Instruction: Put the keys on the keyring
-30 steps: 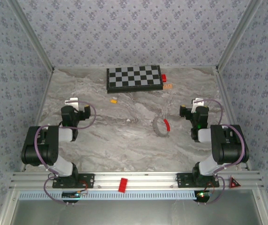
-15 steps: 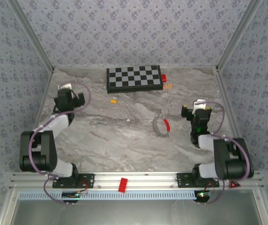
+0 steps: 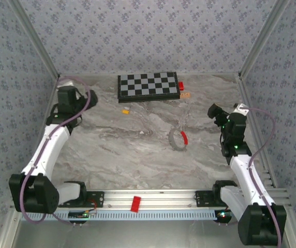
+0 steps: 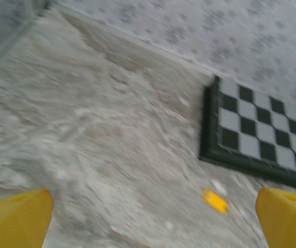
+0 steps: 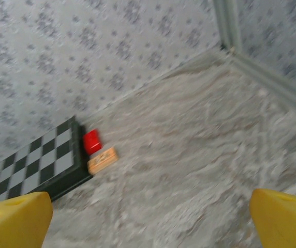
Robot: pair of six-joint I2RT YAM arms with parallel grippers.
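Both hands gape empty (fingers wide): the key lies ahead of the left hand, the ring left of the right hand.

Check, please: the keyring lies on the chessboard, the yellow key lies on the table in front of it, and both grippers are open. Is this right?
Not quite. The top external view shows the keyring on the table, nearer than the chessboard, not on it. The yellow key lies in front of the board, and the left gripper and right gripper are open.
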